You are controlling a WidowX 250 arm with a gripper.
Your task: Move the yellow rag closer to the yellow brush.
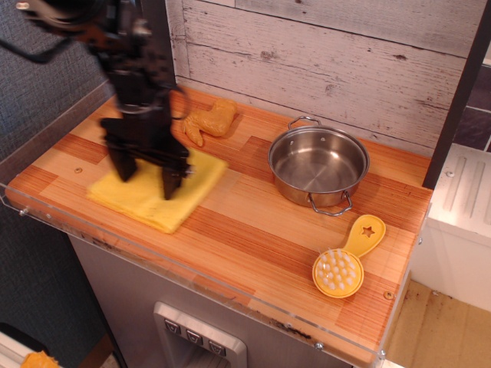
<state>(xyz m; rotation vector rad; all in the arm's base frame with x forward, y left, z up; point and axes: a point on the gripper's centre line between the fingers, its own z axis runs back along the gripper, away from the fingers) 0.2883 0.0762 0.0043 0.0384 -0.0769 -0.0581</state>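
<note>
My gripper [147, 176] stands spread, both fingers pressing the yellow rag [157, 190] left of centre; its long axis runs lower left to upper right; the yellow brush [344, 261] lies lower right, handle pointing up-right.

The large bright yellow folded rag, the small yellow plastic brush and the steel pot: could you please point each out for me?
Large bright yellow folded rag [146, 201], observation image, on its front bare part.
Small yellow plastic brush [338, 272], observation image, on its round bristle head.
Steel pot [316, 165], observation image, on its inner bottom.
</note>
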